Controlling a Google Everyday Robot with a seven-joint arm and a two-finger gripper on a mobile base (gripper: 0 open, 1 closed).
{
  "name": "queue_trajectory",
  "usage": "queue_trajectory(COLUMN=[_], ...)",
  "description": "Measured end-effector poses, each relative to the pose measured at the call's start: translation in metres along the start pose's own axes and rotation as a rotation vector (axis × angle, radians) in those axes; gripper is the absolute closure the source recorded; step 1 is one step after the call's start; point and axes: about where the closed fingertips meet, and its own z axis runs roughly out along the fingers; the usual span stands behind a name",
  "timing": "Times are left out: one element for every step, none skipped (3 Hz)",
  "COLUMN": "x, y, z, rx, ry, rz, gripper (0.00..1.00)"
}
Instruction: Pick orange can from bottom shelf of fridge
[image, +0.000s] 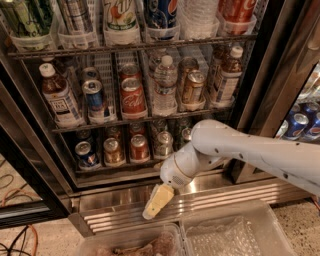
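Gripper (156, 204) position: at the end of the white arm (250, 155), pointing down and left, in front of the ribbed steel base of the fridge (250, 100) and lower than the bottom shelf (120, 167). Its degree of opening cannot be told, and no object is seen in it. On that wire rack the orange can (114, 151) stands upright at the front of the second lane from the left, between a blue can (86, 154) and a redder can (139, 147).

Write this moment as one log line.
gripper: at fridge base, below bottom shelf | orange can: on shelf, not grasped | stage: pre-grasp
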Motion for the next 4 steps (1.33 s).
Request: queue_trajectory(x=[-0.012,-0.022,-0.021,-0.026], y=[-0.005,-0.024,-0.023,-0.033], z=[0.018,0.017,0.017,0.02], rx=[0.085,0.156,0.158,0.19], ry=[-0.073,-0.109,-0.113,-0.172], rz=[0.059,0.057,0.059,0.08], gripper=[0.0,0.0,0.0,0.0])
